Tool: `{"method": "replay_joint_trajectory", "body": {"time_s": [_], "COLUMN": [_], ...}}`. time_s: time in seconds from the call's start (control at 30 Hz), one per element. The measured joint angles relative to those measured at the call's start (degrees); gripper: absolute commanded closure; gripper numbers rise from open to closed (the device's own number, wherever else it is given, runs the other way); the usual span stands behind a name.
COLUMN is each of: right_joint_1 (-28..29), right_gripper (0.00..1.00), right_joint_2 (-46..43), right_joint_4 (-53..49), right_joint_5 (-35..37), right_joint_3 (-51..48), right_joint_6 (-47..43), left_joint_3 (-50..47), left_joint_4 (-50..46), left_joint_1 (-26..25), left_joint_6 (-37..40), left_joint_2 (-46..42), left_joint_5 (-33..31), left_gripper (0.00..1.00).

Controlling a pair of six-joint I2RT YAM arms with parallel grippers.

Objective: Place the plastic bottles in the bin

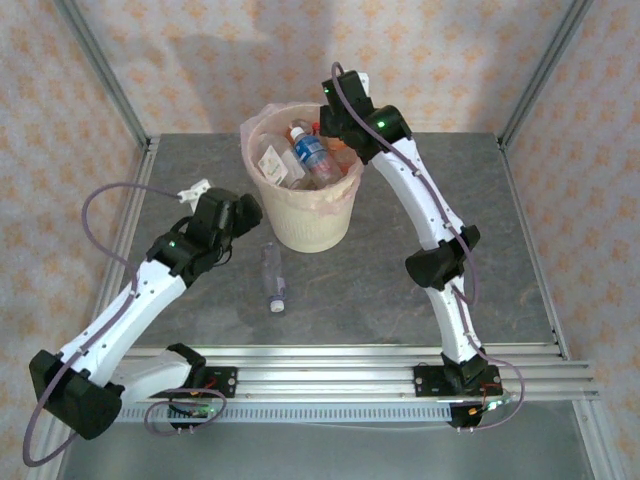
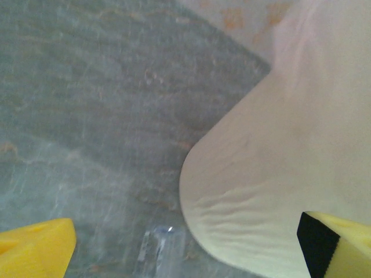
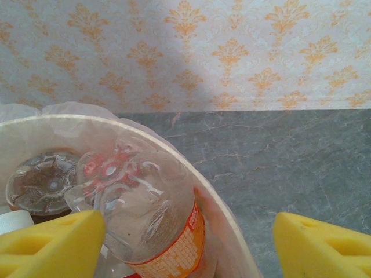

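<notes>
A robot test cell, set up like a small lab booth.
A left arm point(image 1: 130, 310) and a right arm point(image 1: 420, 190) are bolted to aluminium rails point(image 1: 330, 378) at the near edge of a grey stone-look desk point(image 1: 480, 260). Bare metal frame posts point(image 1: 102, 70) stand at the far corners, panels with an orange ornament pattern point(image 1: 200, 60) close the sides, and loose cables point(image 1: 85, 213) hang from the arms.

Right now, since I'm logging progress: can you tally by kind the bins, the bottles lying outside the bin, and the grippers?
Bin: 1
Bottle outside the bin: 1
Grippers: 2, the left gripper and the right gripper
Total: 4
</notes>
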Motion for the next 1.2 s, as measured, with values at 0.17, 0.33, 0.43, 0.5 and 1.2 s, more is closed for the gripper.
{"method": "replay_joint_trajectory", "body": {"time_s": [0.17, 0.33, 0.43, 0.5, 1.2], "right_joint_1": [0.00, 0.00, 0.00, 0.00, 0.28], "right_gripper": [0.08, 0.01, 0.01, 0.01, 0.01], "right_joint_2": [-0.28, -3.37, -7.19, -10.40, -47.84], "right_joint_4": [-1.97, -3.34, -3.93, -4.11, 8.76], "right_joint_5": [-3.50, -6.60, -7.91, -8.31, -4.11], "right_joint_3": [-0.02, -0.02, -0.31, -1.25, -52.11], "right_joint_6": [0.46, 0.68, 0.68, 0.85, 7.17], "left_joint_3": [-6.27, -10.29, -12.31, -13.18, -14.60], "left_joint_4": [0.00, 0.22, 1.09, 1.84, 10.91], "left_joint_1": [-3.15, -7.06, -8.31, -8.61, -9.25], "left_joint_6": [0.70, 0.68, 0.70, 0.70, 2.64], "left_joint_2": [-3.56, -4.22, -3.48, -2.12, 18.75], "left_joint_5": [1.97, 3.15, 3.50, 3.67, 4.98], "left_gripper": [0.00, 0.00, 0.00, 0.00, 0.08]}}
